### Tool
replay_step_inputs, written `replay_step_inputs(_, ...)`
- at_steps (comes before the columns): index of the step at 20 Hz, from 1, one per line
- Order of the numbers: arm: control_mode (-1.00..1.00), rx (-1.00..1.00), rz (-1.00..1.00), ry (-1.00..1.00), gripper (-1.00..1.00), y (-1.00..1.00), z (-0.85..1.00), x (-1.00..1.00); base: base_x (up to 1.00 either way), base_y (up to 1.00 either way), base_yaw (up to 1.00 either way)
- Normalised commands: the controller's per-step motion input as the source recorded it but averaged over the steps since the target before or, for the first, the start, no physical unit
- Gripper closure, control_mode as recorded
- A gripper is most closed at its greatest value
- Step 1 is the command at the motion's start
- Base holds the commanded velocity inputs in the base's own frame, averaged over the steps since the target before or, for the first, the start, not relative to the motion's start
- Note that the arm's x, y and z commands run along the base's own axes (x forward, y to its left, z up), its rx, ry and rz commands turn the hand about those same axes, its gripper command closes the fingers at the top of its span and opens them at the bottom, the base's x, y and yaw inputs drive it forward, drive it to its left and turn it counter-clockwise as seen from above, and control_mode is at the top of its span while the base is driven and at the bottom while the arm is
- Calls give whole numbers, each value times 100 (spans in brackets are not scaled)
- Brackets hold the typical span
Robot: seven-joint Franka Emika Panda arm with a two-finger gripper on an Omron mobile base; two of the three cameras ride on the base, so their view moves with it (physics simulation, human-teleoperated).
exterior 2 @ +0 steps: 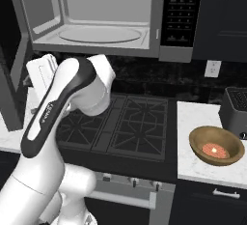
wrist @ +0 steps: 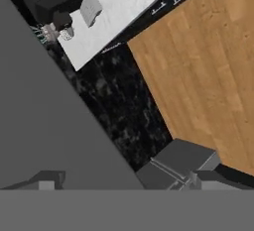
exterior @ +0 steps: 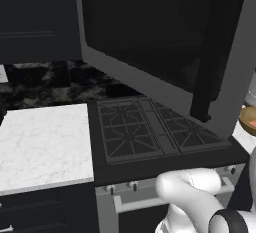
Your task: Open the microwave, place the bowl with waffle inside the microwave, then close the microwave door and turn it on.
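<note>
Dark cabinets and a black stone backsplash frame the kitchen, with a gas stove point(exterior 2: 120, 122) set in the middle of the right base view. Above it, across the top of that view, the microwave point(exterior 2: 111, 16) is seen with its cavity exposed, so the first step is judged done. The microwave door point(exterior: 165, 52) is swung wide and fills the upper right of the left base view, its black handle point(exterior: 207, 67) hanging down, which leaves the opening free for loading. The bowl point(exterior 2: 216, 145) is seated on the white worktop point(exterior 2: 193, 118) at the lower right of the right base view, with the waffle point(exterior 2: 215, 149) lying inside it, well apart from the arm. The hand point(wrist: 119, 180) is held spread and holds nothing, beside the grey door panel.
</note>
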Motion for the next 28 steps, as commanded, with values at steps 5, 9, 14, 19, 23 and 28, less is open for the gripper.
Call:
replay_step_inputs(5,-100,0,3,0,-100,100,8,-24,0,0,0)
replay_step_inputs(9,-100,5,-1,0,-100,16,0,0,0,0,0)
replay_step_inputs(14,-100,0,-15,-8,-100,-90,0,-33,0,0,0)
replay_step_inputs(19,-100,-5,-24,-15,-100,-100,0,-37,0,0,0)
replay_step_inputs(23,-100,-16,-24,-21,-100,-100,-17,-31,0,0,0)
replay_step_inputs(28,-100,-23,-24,-29,-100,-100,-33,-17,0,0,0)
